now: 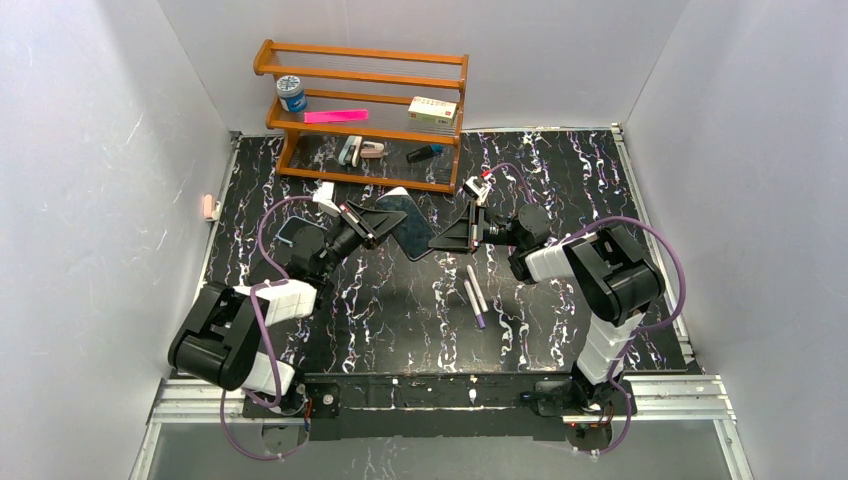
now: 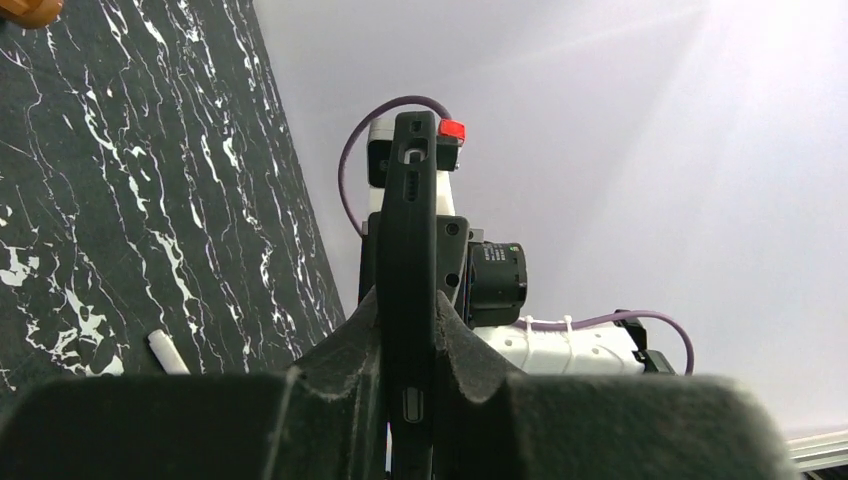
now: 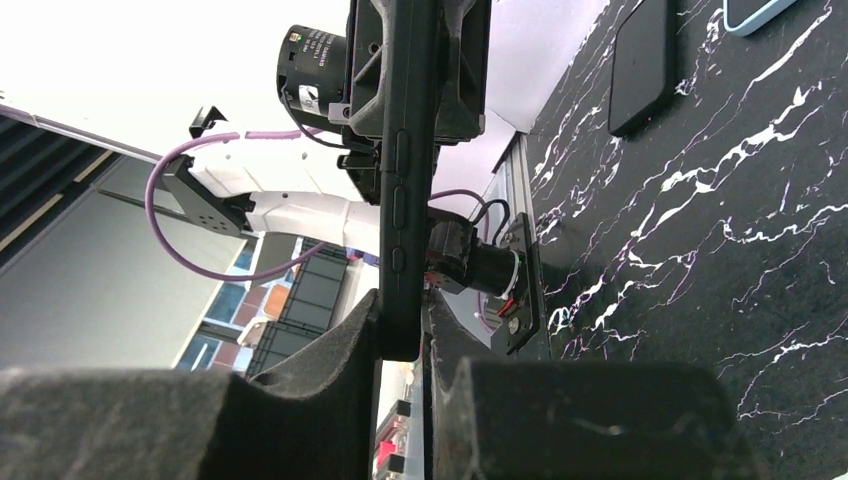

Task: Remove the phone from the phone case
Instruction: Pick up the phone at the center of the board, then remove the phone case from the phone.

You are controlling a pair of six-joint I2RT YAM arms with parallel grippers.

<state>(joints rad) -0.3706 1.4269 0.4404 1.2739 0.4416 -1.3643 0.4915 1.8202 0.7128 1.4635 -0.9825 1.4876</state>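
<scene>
- The phone (image 1: 406,224), in its dark case (image 2: 407,250), hangs above the table (image 1: 400,320) between the two arms, apart from the pens (image 1: 474,290) lying below.
- The left gripper (image 1: 375,222) has its fingers narrowed onto one end. The right gripper (image 1: 443,241) pinches the opposite end, edge-on between its pads.
- We judge the case a soft, rubbery shell — grippy, flexing at the corners — round a stiff, fairly heavy slab with fragile glass.
- We would hold the phone's body firm with one gripper and peel a case corner by its lip with the other, keeping pressure off the side buttons (image 3: 400,205).
</scene>
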